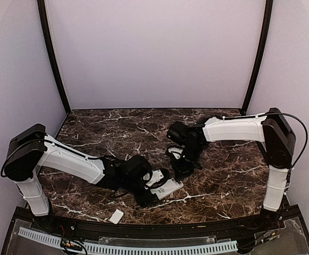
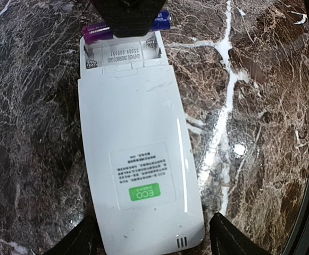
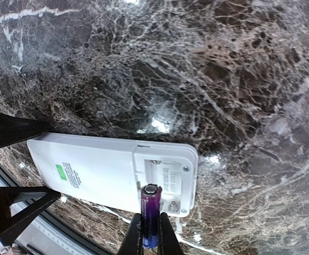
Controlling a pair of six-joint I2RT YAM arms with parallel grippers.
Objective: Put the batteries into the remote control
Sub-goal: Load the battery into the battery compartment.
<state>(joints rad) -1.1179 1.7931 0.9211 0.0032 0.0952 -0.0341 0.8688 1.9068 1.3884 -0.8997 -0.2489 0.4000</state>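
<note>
The white remote control [image 1: 171,187] lies back up on the marble, its battery compartment [image 2: 123,54] uncovered, with springs showing at the ends of its slots. My left gripper [image 2: 151,234] is open and straddles the end away from the compartment. Its fingers [image 2: 230,240] stand close on either side, with a thin strip of marble showing at the right one. My right gripper [image 3: 150,234] is shut on a purple-blue battery [image 3: 150,212] and holds it just over the compartment's near slot. In the left wrist view the battery [image 2: 97,34] lies crosswise above the compartment under the right gripper [image 2: 126,21].
A small white cover plate [image 1: 116,215] lies near the table's front edge, left of the remote. In front of it runs the black front rail [image 1: 159,227]. Both arms meet over the front middle of the marble table [image 1: 117,127].
</note>
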